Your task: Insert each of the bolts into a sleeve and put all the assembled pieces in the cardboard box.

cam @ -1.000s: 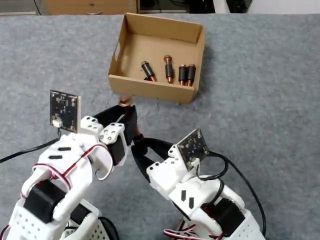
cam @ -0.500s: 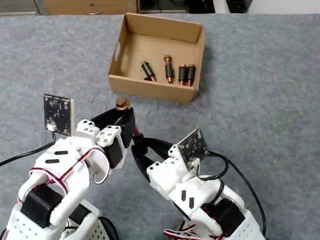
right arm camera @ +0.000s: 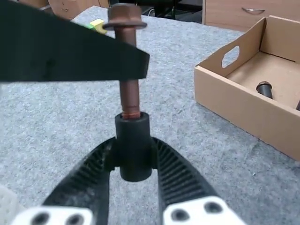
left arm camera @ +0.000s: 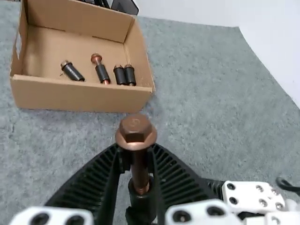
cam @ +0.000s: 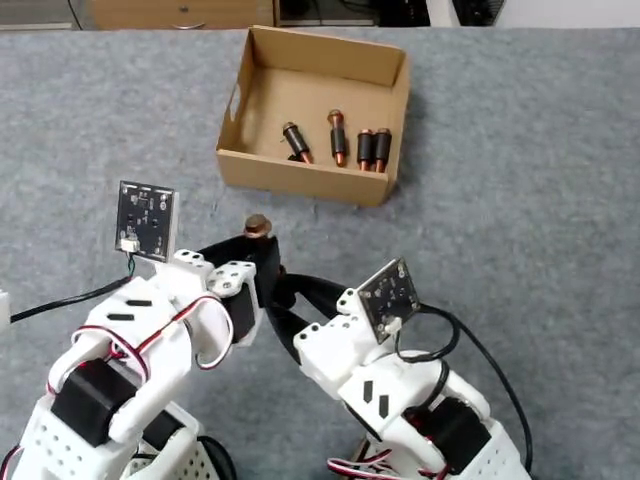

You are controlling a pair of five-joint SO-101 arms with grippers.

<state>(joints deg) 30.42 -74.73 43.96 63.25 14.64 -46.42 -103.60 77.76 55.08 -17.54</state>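
Holding the bolt (left arm camera: 136, 133) upright in the left gripper (left arm camera: 136, 155), clamped shut on the shank just under the hex head. Pinching the sleeve (right arm camera: 132, 127) from both sides in the right gripper (right arm camera: 133, 150), likewise closed on it, directly beneath the bolt. Meeting in the air above the grey table (cam: 520, 200), near the front wall of the box (cam: 300, 172) but outside it. Seemingly with the tip just inside the sleeve's mouth; hard to say how deep from these angles. Four pieces (cam: 338, 138) lying in the box already, so well along by the look of it.

To finish this step well: keep shank and bore on one line, correcting any lean before pushing. Press down slowly with the left while bracing with the right, never twisting sideways. Shift the left grip higher, or let go and push on the head, before crowding the sleeve's rim. Release one side only, then carry the joined piece over the wall and lower it in.
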